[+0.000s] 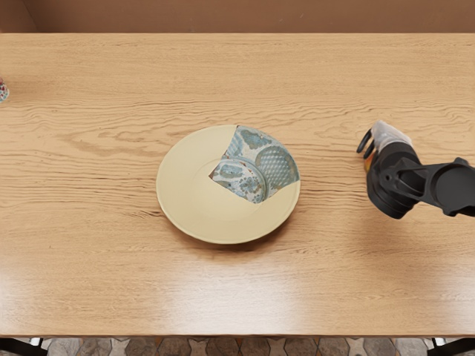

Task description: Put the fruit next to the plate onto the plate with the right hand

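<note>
Centrally, cream plate [193,200] with blue-patterned wedge [256,167]

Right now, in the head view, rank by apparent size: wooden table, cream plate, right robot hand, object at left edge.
1. light wooden table
2. round cream plate
3. right robot hand
4. small object at left edge (cropped, so true size unsure)

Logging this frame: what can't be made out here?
Head view, fruit: only an orange sliver shows; the right hand covers the rest.
Head view, grip: hidden by the hand's own back.
Head view, small object: cut off by the left edge, unidentifiable.
Left arm: out of frame.
</note>
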Robot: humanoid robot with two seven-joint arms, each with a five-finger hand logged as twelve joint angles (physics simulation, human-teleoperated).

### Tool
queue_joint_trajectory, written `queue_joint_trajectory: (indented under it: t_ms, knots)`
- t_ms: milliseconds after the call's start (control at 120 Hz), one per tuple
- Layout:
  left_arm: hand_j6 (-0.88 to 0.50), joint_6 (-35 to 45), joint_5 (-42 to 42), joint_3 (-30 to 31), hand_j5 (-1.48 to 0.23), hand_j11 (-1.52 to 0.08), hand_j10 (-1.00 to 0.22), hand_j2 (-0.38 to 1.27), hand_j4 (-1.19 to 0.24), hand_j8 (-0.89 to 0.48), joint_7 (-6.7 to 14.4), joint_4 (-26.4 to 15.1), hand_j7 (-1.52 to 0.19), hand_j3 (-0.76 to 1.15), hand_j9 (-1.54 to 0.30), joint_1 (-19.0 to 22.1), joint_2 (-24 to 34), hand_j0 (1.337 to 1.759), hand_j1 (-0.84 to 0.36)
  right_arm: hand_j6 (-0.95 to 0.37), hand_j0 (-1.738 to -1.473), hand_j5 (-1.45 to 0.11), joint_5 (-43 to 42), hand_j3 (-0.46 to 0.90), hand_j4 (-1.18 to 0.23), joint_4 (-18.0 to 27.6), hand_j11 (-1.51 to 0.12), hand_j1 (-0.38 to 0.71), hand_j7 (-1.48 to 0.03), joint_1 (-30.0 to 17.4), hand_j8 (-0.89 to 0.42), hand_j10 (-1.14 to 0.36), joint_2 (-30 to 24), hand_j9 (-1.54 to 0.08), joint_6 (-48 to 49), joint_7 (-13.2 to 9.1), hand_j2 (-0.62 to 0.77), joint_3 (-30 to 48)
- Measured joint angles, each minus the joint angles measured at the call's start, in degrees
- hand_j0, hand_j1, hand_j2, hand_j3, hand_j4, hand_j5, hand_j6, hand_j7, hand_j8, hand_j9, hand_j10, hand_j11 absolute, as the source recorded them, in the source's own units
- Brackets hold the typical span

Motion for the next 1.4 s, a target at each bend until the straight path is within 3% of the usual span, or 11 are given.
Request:
queue_joint_trajectory:
  t_ms: [25,33,50,92,225,417,867,1158,1400]
  knots:
    - [-0.01,0.0,0.01,0.0,-0.02,-0.02,-0.01,0.0,-0.01,-0.01,0.0,0.0,-0.02,0.0,-0.02,-0.02,0.0,1.658,0.33,-0.82,-1.729,-1.14,0.02,0.04,-0.84,0.24,-1.02,0.24,-1.11,0.08,-0.49,-0.55,-0.03,-1.06,-0.03,-0.04,0.52,0.06]
    - [-0.01,0.0,0.0,0.01,-0.02,-0.02,-0.01,0.0,-0.01,-0.01,0.0,0.0,-0.02,0.0,-0.02,-0.05,0.0,1.658,0.33,-0.8,-1.672,-1.15,0.06,0.01,-0.84,0.32,-1.02,0.22,-1.11,0.1,-0.47,-0.56,-0.03,-1.06,-0.03,0.03,0.49,0.1]
    - [-0.01,0.0,0.0,0.01,-0.02,-0.02,-0.01,0.0,-0.01,-0.01,0.0,0.0,-0.02,0.0,-0.02,-0.04,0.0,1.658,0.33,-0.8,-1.658,-1.15,0.03,0.0,-0.84,0.48,-1.03,0.23,-1.11,0.15,-0.48,-0.57,-0.03,-1.07,-0.02,0.14,0.43,0.23]
    - [-0.01,0.0,-0.01,0.05,-0.02,-0.02,-0.01,0.0,-0.01,-0.01,0.01,0.0,-0.02,0.0,-0.02,-0.01,0.0,1.658,0.33,-0.78,-1.657,-1.16,0.06,0.0,-0.84,1.04,-1.05,0.24,-1.12,0.27,-0.45,-0.54,-0.11,-1.09,-0.03,0.38,0.37,0.74]
    - [-0.01,0.0,-0.02,0.08,-0.02,-0.02,-0.01,0.0,-0.01,-0.01,0.02,0.01,-0.02,0.0,-0.02,-0.02,0.0,1.658,0.33,-0.75,-1.655,-1.17,0.15,0.0,-0.85,3.21,-1.1,0.29,-1.13,1.65,-0.41,-0.49,-0.81,-1.12,-0.06,0.75,0.45,1.86]
    - [-0.01,0.0,-0.03,0.06,-0.02,-0.02,-0.01,0.0,-0.01,-0.01,0.02,0.1,-0.02,0.0,-0.02,0.16,0.0,1.658,0.33,-0.75,-1.654,-1.17,0.18,0.0,-0.85,7.86,-1.13,0.28,-1.13,4.01,-0.41,-0.48,-2.9,-1.13,-0.11,0.88,0.4,2.75]
    - [-0.01,0.0,0.03,0.27,-0.02,-0.02,-0.01,0.0,-0.01,-0.01,0.02,0.37,-0.02,0.0,-0.02,-0.11,0.0,1.658,0.33,-0.85,-1.652,-1.19,0.46,0.0,-0.85,21.4,-1.16,0.27,-1.13,12.45,-0.41,-0.47,-6.78,-1.18,-0.1,0.98,0.41,4.41]
    - [-0.01,0.0,0.02,0.31,-0.02,-0.02,-0.01,0.0,-0.01,-0.01,0.02,0.38,-0.02,0.0,-0.02,-0.17,0.0,1.658,0.33,-0.87,-1.652,-1.18,0.27,0.0,-0.85,24.53,-1.18,0.25,-1.13,14.76,-0.42,-0.5,-6.07,-1.16,-0.13,1.01,0.4,6.03]
    - [-0.01,0.0,0.02,0.32,-0.02,-0.02,-0.01,0.0,-0.01,-0.01,0.02,0.38,-0.02,0.0,-0.02,-0.1,0.0,1.658,0.33,-0.87,-1.652,-1.18,0.59,0.0,-0.85,25.15,-1.18,0.25,-1.13,15.1,-0.42,-0.49,-1.76,-1.16,-0.1,1.04,0.39,7.89]
